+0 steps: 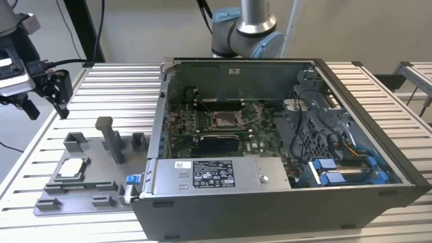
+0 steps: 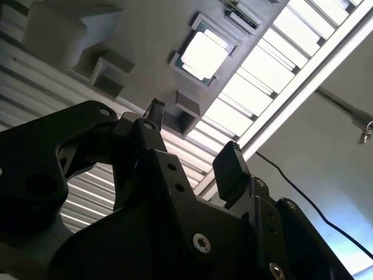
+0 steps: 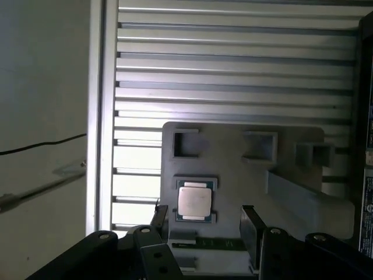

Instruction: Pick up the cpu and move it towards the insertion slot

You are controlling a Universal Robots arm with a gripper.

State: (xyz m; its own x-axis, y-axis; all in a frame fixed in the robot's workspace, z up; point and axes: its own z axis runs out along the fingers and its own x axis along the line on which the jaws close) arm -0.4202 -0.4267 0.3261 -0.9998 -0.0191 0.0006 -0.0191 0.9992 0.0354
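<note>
1. The cpu (image 3: 194, 201) lies flat in a recess of the grey fixture (image 1: 68, 192), on the table (image 1: 121, 86) at 8 o'clock of the computer case (image 1: 270, 212) in the exterior view.
2. The tool (image 1: 46, 107) hangs above, at 11 o'clock of the cpu, spread and empty.
3. The insertion slot (image 1: 226, 119) sits inside the case, well apart.
4. Risk, as judged: the chip is thin and low-seated, so an off-centre descent could strike the recess walls or tilt it.

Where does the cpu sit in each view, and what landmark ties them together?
Exterior view: the cpu lies on the grey fixture, at the exterior view's left of the computer case.
First wrist view: the cpu sits in the grey fixture, beyond the open gripper.
Second wrist view: the cpu, same seat, past the gripper.
Shared landmark: the grey fixture.
</note>
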